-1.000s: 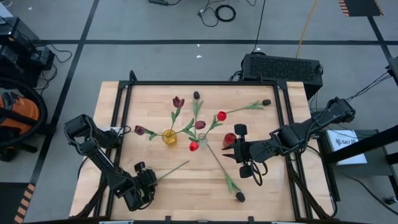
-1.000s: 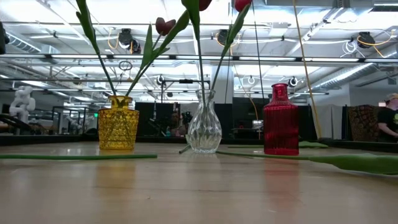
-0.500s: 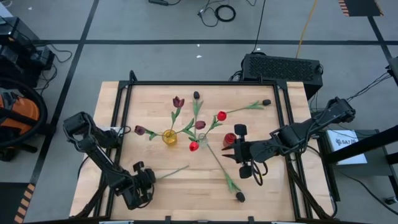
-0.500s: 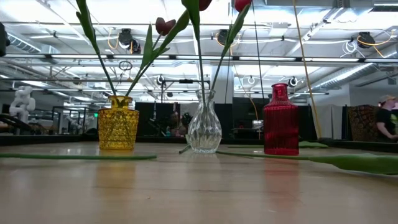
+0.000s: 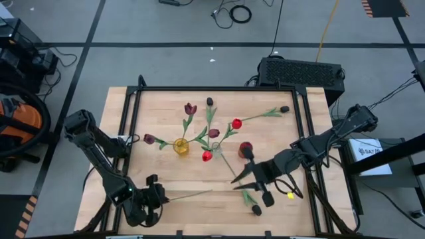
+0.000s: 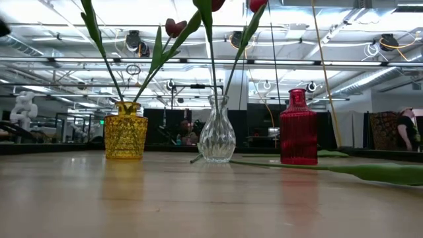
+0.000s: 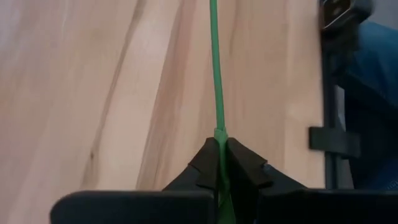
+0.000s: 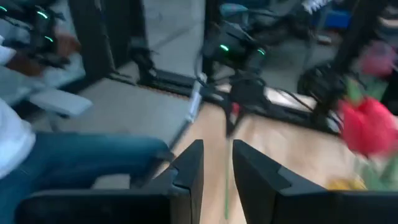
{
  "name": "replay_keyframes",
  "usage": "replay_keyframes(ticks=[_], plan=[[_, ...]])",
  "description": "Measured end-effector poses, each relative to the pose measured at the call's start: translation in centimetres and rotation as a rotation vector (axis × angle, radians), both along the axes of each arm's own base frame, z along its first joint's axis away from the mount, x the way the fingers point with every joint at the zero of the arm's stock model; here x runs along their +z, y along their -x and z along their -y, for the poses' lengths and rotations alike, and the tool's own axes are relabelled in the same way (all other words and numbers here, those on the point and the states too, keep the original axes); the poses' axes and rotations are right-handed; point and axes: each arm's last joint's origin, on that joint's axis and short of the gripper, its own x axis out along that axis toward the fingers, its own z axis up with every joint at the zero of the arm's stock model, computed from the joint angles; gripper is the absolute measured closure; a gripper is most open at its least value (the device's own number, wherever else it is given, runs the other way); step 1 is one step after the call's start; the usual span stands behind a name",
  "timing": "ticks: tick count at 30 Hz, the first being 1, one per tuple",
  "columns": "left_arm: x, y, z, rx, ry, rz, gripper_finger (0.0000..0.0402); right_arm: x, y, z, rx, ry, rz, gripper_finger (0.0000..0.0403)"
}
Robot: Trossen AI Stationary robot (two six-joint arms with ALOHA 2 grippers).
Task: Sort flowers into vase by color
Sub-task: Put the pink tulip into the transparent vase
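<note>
I have the left tool (image 7: 217, 163) at the near left edge of the tabletop (image 5: 179, 206), pinching a stem (image 7: 215, 68) by its end, the rest running out over the wood. I judge the end grip leaves the length free to feed into a vase. Its head I cannot make out.

Right tool (image 5: 240, 177) is right of centre, above a tulip (image 5: 247, 197) lying flat, probably lining up on the stem in the left tool, to take it over. Its fingers (image 8: 186, 171) stand a little apart with nothing between them.

Further back stand the yellow vase (image 6: 125, 129), glass vase (image 6: 217, 129) and red vase (image 6: 299, 128). The first two hold stems; the red one looks empty. The low view cuts off most heads. A loose tulip (image 5: 269, 113) lies at the far right.
</note>
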Motion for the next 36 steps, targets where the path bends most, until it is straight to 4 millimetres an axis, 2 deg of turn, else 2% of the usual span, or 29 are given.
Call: replay_keyframes(ticks=[4, 11, 17, 21, 25, 36], plan=[[1.5, -0.9, 0.2, -0.046, -0.026, 0.028, 0.0381, -0.3, -1.1, -0.9, 0.011, -0.029, 0.042, 0.0325], [4.3, -3.4, -0.4, -0.114, -0.091, 0.095, 0.0381, -0.6, -4.1, -2.5, -0.025, 0.057, -0.07, 0.0325], [8.3, -5.5, -1.8, -0.146, -0.16, 0.109, 0.0381, -3.4, -6.9, -3.8, -0.054, 0.193, -0.265, 0.0325], [10.3, -6.2, -2.5, -0.166, -0.167, 0.097, 0.0382, -4.2, -8.6, -3.9, -0.069, 0.221, -0.318, 0.0325], [11.2, -6.7, -3.1, -0.187, -0.158, 0.089, 0.0382, -4.6, -9.6, -3.8, -0.081, 0.234, -0.337, 0.0325], [10.9, -7.2, -4.2, -0.171, -0.18, 0.044, 0.0382, -4.8, -9.6, -3.5, -0.102, 0.232, -0.371, 0.0325]])
